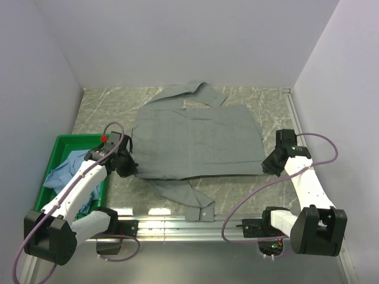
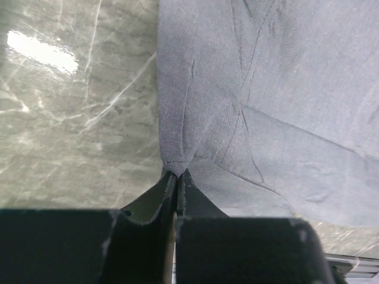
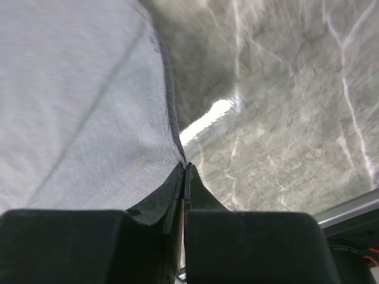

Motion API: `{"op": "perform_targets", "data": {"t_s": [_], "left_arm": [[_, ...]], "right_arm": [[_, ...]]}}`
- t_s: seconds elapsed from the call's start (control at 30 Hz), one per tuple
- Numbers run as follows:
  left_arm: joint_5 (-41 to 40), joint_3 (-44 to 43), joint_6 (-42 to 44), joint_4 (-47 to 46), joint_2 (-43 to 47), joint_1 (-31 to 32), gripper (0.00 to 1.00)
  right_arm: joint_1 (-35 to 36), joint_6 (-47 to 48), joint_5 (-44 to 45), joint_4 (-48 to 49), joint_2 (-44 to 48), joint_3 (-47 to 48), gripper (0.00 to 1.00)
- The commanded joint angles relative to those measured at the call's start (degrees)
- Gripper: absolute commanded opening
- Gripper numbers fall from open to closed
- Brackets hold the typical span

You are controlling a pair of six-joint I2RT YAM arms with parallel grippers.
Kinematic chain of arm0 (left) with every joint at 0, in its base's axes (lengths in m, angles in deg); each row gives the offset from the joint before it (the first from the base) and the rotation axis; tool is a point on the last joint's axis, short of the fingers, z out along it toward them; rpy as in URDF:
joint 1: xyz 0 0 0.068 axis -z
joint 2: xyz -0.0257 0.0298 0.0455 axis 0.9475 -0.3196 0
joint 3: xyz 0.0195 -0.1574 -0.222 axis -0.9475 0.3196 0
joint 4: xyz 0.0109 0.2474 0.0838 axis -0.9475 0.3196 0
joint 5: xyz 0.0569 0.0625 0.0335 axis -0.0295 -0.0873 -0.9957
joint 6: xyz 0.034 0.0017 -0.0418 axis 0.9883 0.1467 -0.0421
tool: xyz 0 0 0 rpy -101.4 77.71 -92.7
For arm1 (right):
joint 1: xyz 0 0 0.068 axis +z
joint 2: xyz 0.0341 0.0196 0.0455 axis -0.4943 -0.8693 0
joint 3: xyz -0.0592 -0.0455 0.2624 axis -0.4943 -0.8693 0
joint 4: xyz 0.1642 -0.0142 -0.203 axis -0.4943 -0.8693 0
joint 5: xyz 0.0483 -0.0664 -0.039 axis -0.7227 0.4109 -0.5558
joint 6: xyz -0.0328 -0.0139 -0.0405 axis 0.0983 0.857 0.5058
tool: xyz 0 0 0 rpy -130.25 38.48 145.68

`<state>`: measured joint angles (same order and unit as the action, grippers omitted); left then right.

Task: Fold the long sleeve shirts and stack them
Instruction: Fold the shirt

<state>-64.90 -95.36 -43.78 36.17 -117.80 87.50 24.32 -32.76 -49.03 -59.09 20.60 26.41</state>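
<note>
Grey shirt [image 1: 198,142] lies spread flat at centre. Left gripper [image 2: 177,173] pinches its near left corner and right gripper [image 3: 185,167] its near right edge (both jaws pressed tight on cloth). Blue shirt [image 1: 66,171] sits in the bin [image 1: 59,142]. Step judged: side fold, first shirt. Next move calls for lifting both corners evenly and carrying them over toward the far end

No text, label, brand, number or sign can be read in any of the three views (overhead or either wrist camera).
</note>
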Motion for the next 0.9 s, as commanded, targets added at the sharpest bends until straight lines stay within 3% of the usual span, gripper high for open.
{"op": "perform_targets", "data": {"t_s": [0.0, 0.63, 0.87], "left_arm": [[-2.83, -3.07, 2.70, 4.50, 0.37, -0.50, 0.06], [-2.31, -11.25, 8.07, -7.09, -15.27, -3.13, 0.15], [-0.90, -10.46, 8.07, -9.47, -18.35, -3.40, 0.18]], "right_arm": [[-0.32, 2.33, 2.58, -3.34, 0.87, 5.91, 0.00], [-0.24, 3.21, 3.02, 4.13, -17.94, 19.37, 0.00], [0.20, 2.86, 1.17, 5.71, -27.16, 24.47, 0.10]]}}
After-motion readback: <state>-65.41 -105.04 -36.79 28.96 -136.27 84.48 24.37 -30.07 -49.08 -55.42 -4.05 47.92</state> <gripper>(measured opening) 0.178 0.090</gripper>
